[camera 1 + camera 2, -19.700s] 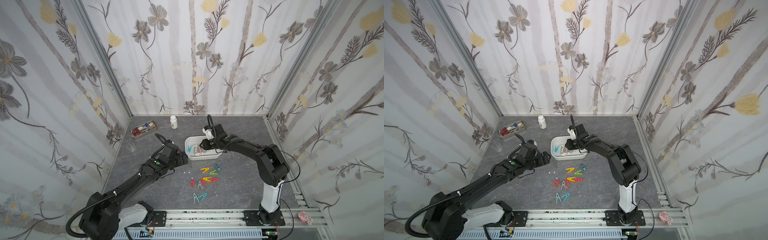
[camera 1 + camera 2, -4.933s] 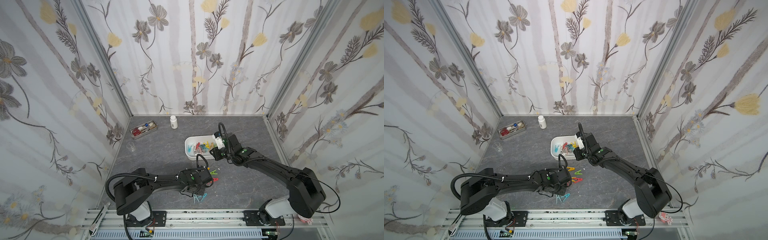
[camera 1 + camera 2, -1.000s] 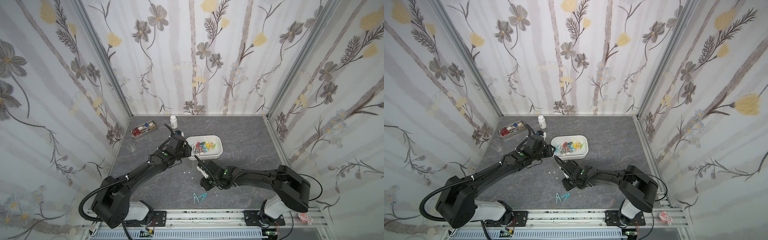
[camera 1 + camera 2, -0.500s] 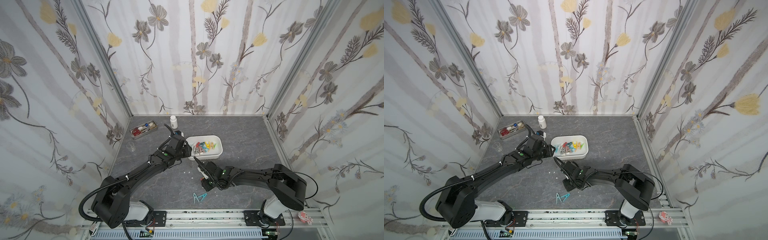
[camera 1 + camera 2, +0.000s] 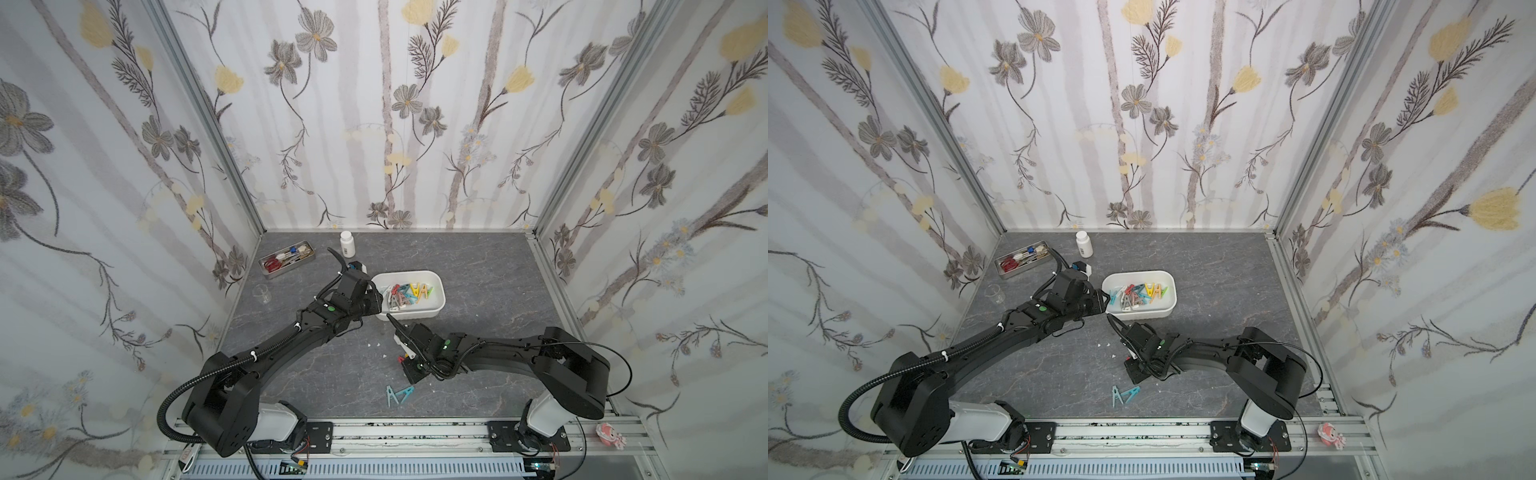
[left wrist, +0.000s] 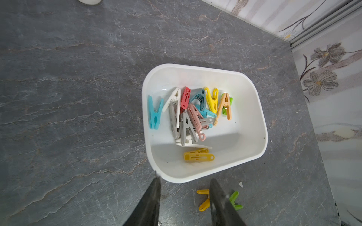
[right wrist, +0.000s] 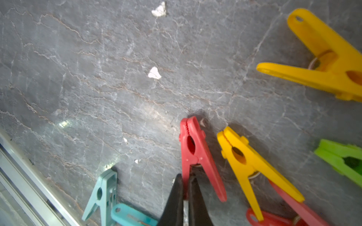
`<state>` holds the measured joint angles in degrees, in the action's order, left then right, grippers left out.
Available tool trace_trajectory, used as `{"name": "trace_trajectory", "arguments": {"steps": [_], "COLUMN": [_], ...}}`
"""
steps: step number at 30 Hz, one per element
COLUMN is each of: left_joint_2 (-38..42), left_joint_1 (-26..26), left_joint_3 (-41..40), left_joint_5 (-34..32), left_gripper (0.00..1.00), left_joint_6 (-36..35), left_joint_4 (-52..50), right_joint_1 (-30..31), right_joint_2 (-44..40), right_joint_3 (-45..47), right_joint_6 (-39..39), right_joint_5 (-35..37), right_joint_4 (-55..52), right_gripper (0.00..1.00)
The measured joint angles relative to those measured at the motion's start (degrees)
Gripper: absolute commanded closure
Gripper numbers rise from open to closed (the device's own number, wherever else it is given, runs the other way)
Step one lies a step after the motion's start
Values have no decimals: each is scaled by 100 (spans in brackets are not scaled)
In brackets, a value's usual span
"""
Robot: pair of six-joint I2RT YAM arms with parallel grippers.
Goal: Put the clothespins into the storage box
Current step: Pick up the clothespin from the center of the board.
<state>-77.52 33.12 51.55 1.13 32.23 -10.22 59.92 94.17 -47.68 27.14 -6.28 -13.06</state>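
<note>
Nearest, by the front rail, two teal clothespins (image 5: pixel 398 395) lie touching on the grey counter (image 5: pixel 498 266). Just behind them the right arm's fingers (image 7: pixel 176 195) reach down low to the counter. They are pressed together, with one leg of a red clothespin (image 7: pixel 194 154) pinched between their tips, and that peg lies flat. A yellow clothespin (image 7: pixel 252 164) lies just beside the red one, and a green clothespin (image 7: pixel 340 158) is a little farther along.

Beyond, the left arm's fingers (image 6: pixel 152 197) stand spread and empty at one end of the storage box (image 5: pixel 438 307). The box sits mid-counter and holds a loose heap of clothespins (image 5: pixel 405 293) in mixed colours. Farthest back, a metal tray (image 5: pixel 286 259) and a white bottle (image 5: pixel 347 244) stand near the wall.
</note>
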Motion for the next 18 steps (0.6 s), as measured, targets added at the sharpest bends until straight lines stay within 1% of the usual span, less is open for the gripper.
{"name": "trace_trajectory", "arguments": {"steps": [3,10,18], "left_joint_2": [63,20,17], "left_joint_1": [-35,-66,-177], "left_joint_3": [11,-17,72], "left_joint_5": [-50,-46,-59], "left_gripper": [58,58,58], "left_joint_6": [-33,7,-48], "left_joint_4": [-26,17,-122], "right_joint_1": [0,-37,-503], "right_joint_2": [-44,-348,-855], "right_joint_3": [0,-101,-505], "right_joint_6": [0,-2,-22], "right_joint_5": [-31,-127,-525], "right_joint_4": [-13,-127,-155], "right_gripper": [100,100,100]}}
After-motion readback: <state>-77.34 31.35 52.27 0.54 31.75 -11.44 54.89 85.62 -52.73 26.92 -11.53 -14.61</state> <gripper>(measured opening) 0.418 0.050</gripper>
